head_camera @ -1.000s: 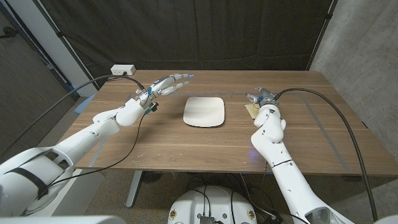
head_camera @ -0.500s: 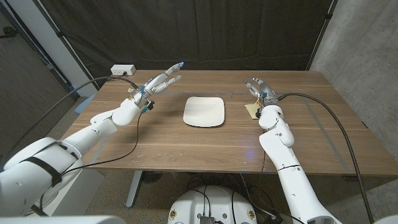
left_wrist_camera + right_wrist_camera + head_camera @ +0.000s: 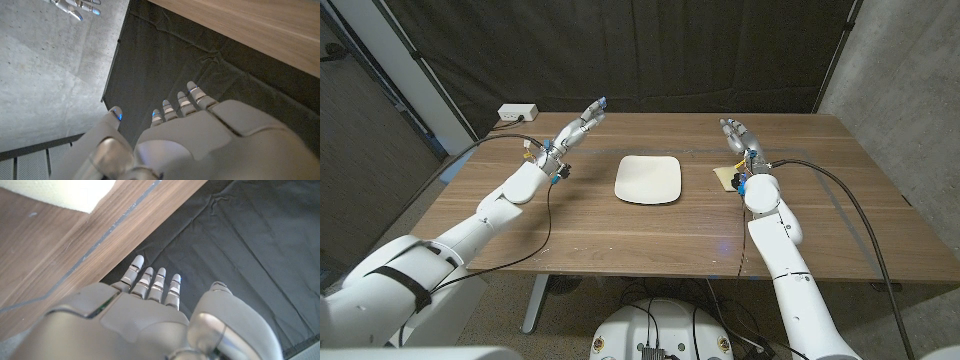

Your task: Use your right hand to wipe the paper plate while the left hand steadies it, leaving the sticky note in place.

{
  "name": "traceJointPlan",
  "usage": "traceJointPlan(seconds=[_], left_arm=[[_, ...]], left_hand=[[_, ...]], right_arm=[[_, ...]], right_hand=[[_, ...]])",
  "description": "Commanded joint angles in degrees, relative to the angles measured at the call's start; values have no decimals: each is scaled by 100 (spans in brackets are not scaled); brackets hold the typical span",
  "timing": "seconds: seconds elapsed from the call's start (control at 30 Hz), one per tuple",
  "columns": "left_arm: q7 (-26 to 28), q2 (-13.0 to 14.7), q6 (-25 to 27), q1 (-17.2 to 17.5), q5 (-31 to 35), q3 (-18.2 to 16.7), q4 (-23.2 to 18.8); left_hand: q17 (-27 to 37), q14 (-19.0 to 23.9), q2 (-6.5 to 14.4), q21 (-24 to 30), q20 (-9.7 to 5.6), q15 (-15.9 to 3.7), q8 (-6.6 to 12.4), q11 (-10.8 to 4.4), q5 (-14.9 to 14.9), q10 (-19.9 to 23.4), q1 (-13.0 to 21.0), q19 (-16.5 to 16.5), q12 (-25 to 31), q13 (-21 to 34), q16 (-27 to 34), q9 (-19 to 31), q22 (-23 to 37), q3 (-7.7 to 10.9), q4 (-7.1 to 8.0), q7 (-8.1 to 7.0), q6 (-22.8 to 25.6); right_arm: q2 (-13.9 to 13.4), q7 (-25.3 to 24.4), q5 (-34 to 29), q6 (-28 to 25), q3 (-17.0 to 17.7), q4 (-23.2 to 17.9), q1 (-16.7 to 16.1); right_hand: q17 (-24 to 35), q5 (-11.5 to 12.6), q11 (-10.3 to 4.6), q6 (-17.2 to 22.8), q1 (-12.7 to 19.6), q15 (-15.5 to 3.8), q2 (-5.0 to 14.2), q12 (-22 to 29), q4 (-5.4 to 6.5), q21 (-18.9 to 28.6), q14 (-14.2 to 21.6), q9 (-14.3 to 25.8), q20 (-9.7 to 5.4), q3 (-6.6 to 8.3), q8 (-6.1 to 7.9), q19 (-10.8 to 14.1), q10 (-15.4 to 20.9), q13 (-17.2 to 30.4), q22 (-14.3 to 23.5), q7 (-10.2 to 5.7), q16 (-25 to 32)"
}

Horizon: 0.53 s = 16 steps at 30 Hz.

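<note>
A white, rounded-square paper plate (image 3: 648,180) lies on the wooden table (image 3: 620,230), near the middle. My left hand (image 3: 578,128) is raised over the far left of the table, well left of the plate, fingers spread and pointing toward the back curtain, holding nothing. My right hand (image 3: 737,137) is raised right of the plate, fingers apart and empty. A pale yellow sheet (image 3: 723,177) lies on the table just beside my right wrist; its textured corner (image 3: 60,192) shows in the right wrist view. The left wrist view shows my left hand (image 3: 190,140) against the curtain and my right hand (image 3: 75,6) far off.
A white power box (image 3: 517,112) sits at the table's far left corner with a cable running off the left edge. A grey tape line (image 3: 840,205) crosses the table's right part. A black curtain (image 3: 650,50) hangs behind the far edge.
Both hands have lifted and swung toward the table's far edge. The left hand moved back from near the plate; the right hand rose above the yellow sheet.
</note>
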Motion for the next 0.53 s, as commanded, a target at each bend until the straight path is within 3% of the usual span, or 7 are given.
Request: traceJointPlan(seconds=[0.03,0.13,0.3,0.43,0.53], left_arm=[[-1205,-220,516,171,-1644,-532,-61],[-1524,-346,438,41,-1697,-638,263],[-2145,-730,235,-334,-1701,-888,1244],[-2543,-1040,70,-669,-1607,-1208,2068],[-2687,-1167,59,-815,-1472,-1494,2438]], left_hand=[[-3,-85,-2,-27,-12,-316,-23,-18,-12,-114,-28,-41,21,16,-1,-4,11,-28,-8,103,-118],[-4,-100,-3,-34,-16,-316,-17,8,-15,-125,-29,-56,26,16,1,-4,11,-33,-8,117,-136],[-6,-109,-4,-41,-11,-310,4,12,-19,-128,-32,-67,35,15,7,-4,11,-39,-8,127,-117],[-7,-125,-5,-60,2,-313,14,10,-23,-142,-35,-109,40,14,10,-4,12,-46,-7,118,-119],[-7,-134,-5,-64,-1,-312,18,-4,-26,-154,-38,-116,40,14,11,-4,13,-50,-5,120,-122]], right_arm=[[171,-216,568,380,313,-12,-117],[261,-314,638,425,341,-15,-139],[431,-509,411,150,148,-188,-216],[514,-625,301,41,62,-281,-226],[586,-760,340,162,58,-217,-164]], right_hand=[[-51,47,5,107,-118,-316,-3,57,58,-18,95,1,-250,-24,51,60,110,10,17,75,44],[-86,54,30,134,-154,-313,1,69,62,-20,142,0,-271,-28,52,107,157,8,16,111,53],[-109,59,34,146,-176,-305,6,70,64,-30,158,0,-257,-30,51,114,173,8,15,132,52],[-131,64,31,136,-192,-305,10,61,61,-48,152,-1,-234,-29,40,97,165,7,15,136,43],[-147,67,33,121,-203,-299,10,53,57,-61,146,-1,-228,-28,30,92,156,6,15,137,35]])
